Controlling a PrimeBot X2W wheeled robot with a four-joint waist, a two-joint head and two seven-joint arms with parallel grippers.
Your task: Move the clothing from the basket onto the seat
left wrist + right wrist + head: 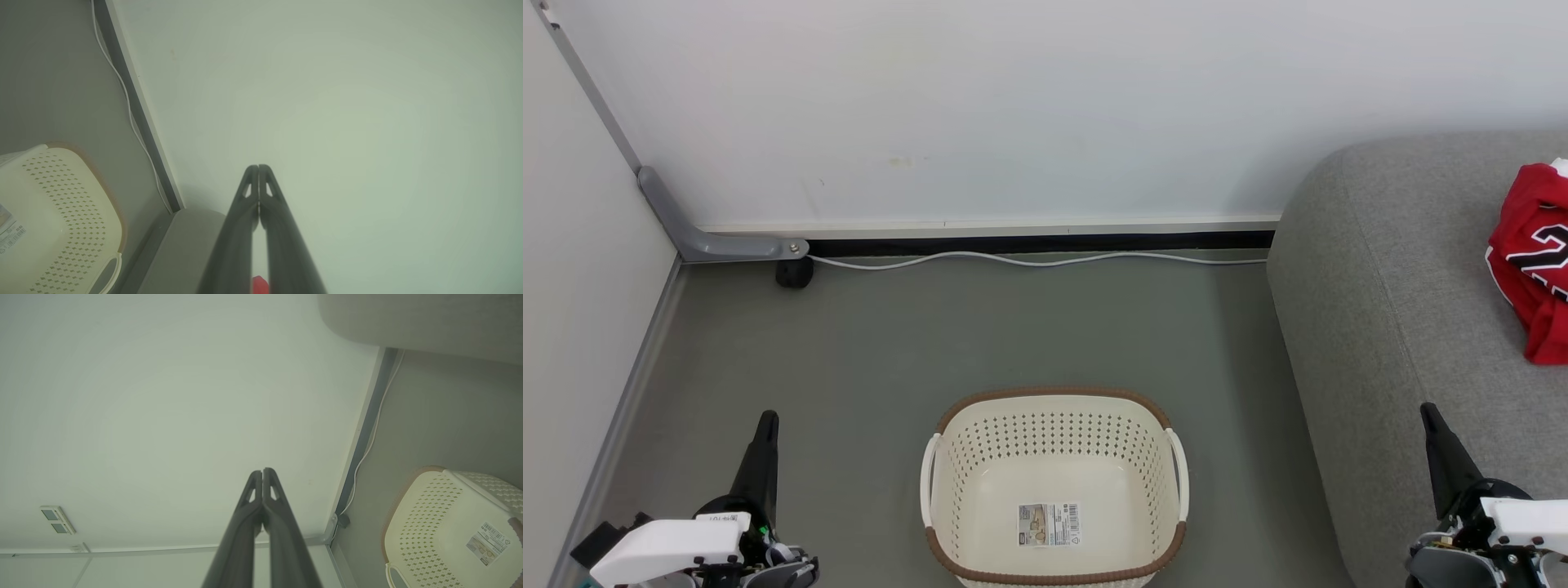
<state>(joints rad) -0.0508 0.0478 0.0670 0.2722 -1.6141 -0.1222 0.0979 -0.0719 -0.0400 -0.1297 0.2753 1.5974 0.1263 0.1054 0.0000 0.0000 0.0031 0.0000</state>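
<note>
we note the basket (1054,393) empty; the clothing (1534,261) on the seat (1388,318) we judge soft, light, best pinched at a fold. left end effector (767,421) and right end effector (1428,412) clenched, empty.

The left gripper (766,425) sits low on the robot's left and the right gripper (1431,416) low on its right, each with its two dark fingers pressed together, pointing forward from the white left wrist (670,545) and right wrist (1525,514).
</note>
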